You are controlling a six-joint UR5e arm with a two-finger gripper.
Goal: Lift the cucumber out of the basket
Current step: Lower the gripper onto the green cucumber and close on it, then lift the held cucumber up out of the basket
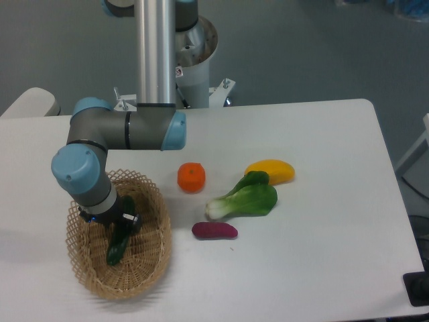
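Observation:
The dark green cucumber (118,245) lies in the tan woven basket (151,258) at the front left of the table. My gripper (123,224) reaches down into the basket and sits right over the cucumber's upper half, touching or straddling it. The arm's wrist hides most of the fingers, so I cannot tell whether they are closed on the cucumber. The cucumber's lower end sticks out below the gripper, pointing toward the basket's front.
An orange fruit (191,177), a light green bok choy (247,198), a yellow vegetable (273,171) and a purple oblong vegetable (214,231) lie on the white table (322,255) to the right of the basket. The arm's base post (158,54) stands at the back.

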